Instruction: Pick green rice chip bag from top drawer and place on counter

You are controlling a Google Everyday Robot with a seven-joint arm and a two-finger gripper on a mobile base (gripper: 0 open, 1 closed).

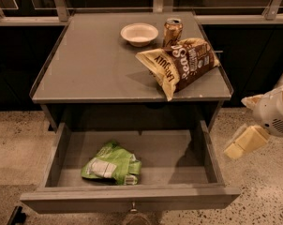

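The green rice chip bag [112, 163] lies untouched in the open top drawer [132, 198], desk [85, 69] placement pending. The gripper [247, 142] hangs at three o'clock; jaws are spread fully open.

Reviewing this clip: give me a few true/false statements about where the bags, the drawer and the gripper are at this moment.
1. The small bright-green glossy snack bag lies inside the open wide grey top drawer. True.
2. The gripper holds the green bag. False: it hangs to the right of the drawer, apart from the bag.
3. The larger brown-and-cream chip bag lies in the drawer. False: it lies on the flat grey counter.
4. A small white bowl and a drink can stand on the counter. True.
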